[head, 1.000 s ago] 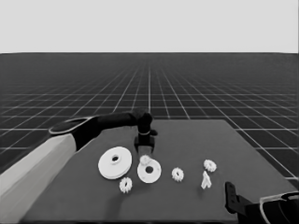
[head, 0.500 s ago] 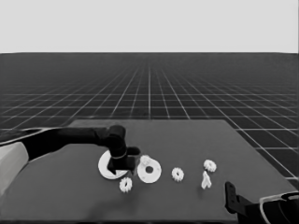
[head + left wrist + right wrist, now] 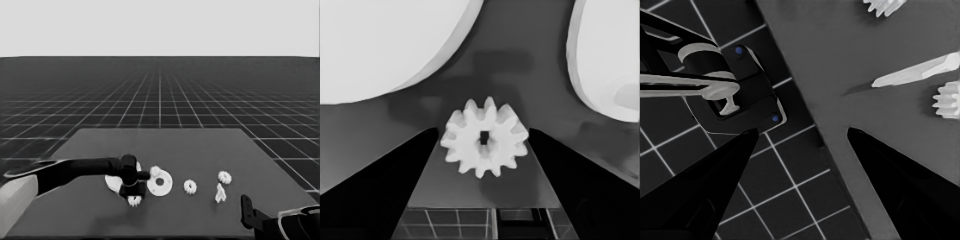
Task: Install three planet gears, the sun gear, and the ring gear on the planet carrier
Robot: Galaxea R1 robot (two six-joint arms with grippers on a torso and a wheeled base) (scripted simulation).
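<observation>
Four small toothed gears show on the dark table (image 3: 200, 145): one lies under the left hand (image 3: 133, 192) toward the table's near edge, one sits on the rim of the smaller round part (image 3: 161, 183), and two more lie farther right, a lone gear (image 3: 190, 186) and another gear (image 3: 224, 176) close behind the thin white piece (image 3: 220, 193). The left arm reaches in from the left, low over the table, with its hand pointing down over the gear in front of the larger round part (image 3: 112, 181), which it partly hides. In the left wrist view the hand's two fingers (image 3: 380, 185) are spread, and the gear (image 3: 484, 137) lies flat on the table between them, with a small gap on either side, touching neither. The larger round part (image 3: 385, 45) and the smaller round part (image 3: 605, 55) lie just beyond that gear, one to each side. The gear on the smaller part's rim (image 3: 155, 171) lies on that part's far side. The right hand (image 3: 800, 145) waits at the table's near right corner with its fingers spread, gripping nothing; its wrist view shows the thin white piece (image 3: 917, 71) and a gear (image 3: 948, 100) near that corner.
</observation>
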